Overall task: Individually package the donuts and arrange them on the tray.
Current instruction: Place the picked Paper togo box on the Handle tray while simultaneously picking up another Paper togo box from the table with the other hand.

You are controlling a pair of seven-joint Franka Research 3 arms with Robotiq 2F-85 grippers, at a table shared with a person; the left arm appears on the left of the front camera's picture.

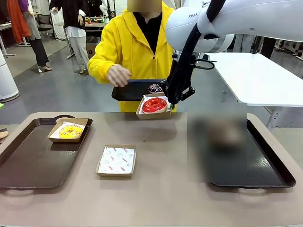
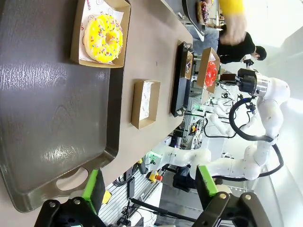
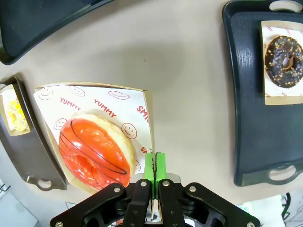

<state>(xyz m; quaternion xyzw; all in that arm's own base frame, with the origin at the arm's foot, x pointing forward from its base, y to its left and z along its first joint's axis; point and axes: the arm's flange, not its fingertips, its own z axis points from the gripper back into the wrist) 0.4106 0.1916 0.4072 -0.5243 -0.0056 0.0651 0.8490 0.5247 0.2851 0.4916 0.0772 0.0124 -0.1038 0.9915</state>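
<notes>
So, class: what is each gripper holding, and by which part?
Right gripper: the box with the red donut, fingers pinching its side wall. Left gripper: nothing.

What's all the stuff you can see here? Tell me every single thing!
Donuts: four; yellow donut in a box on the left tray, red donut held up, chocolate donut boxed on the right tray, sprinkled donut on the person's tray.
Boxes: four, brown, paper-lined; empty box mid-table, red donut's box in the air.
Trays: three; left tray brown, right tray dark, person's tray dark.
Table: one, beige.
Person's hand: one, by the person's tray.
Left tool: open, off the near edge of the left tray.
Right tool: shut on the red donut's box.
</notes>
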